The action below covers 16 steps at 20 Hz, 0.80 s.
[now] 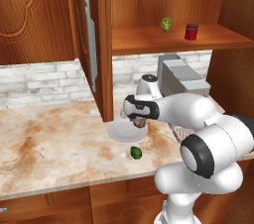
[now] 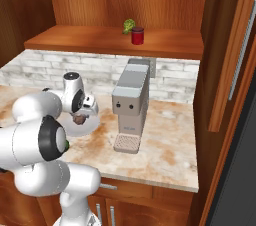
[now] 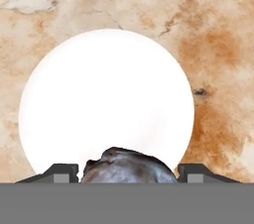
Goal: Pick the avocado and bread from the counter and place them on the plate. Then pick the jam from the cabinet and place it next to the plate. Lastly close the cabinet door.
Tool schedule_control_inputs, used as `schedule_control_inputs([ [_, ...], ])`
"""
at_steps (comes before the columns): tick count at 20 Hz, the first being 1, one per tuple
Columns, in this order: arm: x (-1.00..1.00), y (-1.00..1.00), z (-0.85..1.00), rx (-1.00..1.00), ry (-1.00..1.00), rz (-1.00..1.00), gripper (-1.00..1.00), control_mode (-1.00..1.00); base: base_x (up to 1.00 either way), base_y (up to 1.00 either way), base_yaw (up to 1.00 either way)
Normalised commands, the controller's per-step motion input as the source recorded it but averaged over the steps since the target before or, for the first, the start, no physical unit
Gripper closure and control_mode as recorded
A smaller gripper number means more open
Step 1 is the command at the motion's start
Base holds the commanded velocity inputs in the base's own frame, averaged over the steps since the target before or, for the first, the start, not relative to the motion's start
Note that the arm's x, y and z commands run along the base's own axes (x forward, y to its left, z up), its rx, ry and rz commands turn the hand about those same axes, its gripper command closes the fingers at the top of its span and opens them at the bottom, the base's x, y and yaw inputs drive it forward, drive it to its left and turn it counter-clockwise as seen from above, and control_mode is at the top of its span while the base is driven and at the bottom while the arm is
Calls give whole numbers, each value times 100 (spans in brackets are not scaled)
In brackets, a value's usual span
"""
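Hand view: gripper (image 3: pixel 128 173) clamps bread (image 3: pixel 126 166) above plate (image 3: pixel 106 99).
Avocado (image 1: pixel 136 152) sits on counter (image 1: pixel 49 139) just in front of plate; jam (image 1: pixel 191 31) on cabinet shelf above, w/ door (image 1: pixel 97 44) open. Risk: lumpy, mottled bread released near the smooth shallow rim may roll off.

Reached forward with elbow bent, gripper (image 1: pixel 139 122) pointing down, fingers (image 3: pixel 62 172) clamped on the bread (image 3: pixel 126 167), hovering above the plate (image 3: pixel 106 99).
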Motion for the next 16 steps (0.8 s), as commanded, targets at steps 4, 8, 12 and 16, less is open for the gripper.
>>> schedule_control_inputs([
  [4,0,0,-21,0,0,6,100,-100,0,0,0],
  [8,0,0,-14,0,0,5,100,-100,0,0,0],
  [12,0,0,-12,0,0,5,100,-100,0,0,0],
  [16,0,0,-10,0,0,4,100,-100,0,0,0],
])
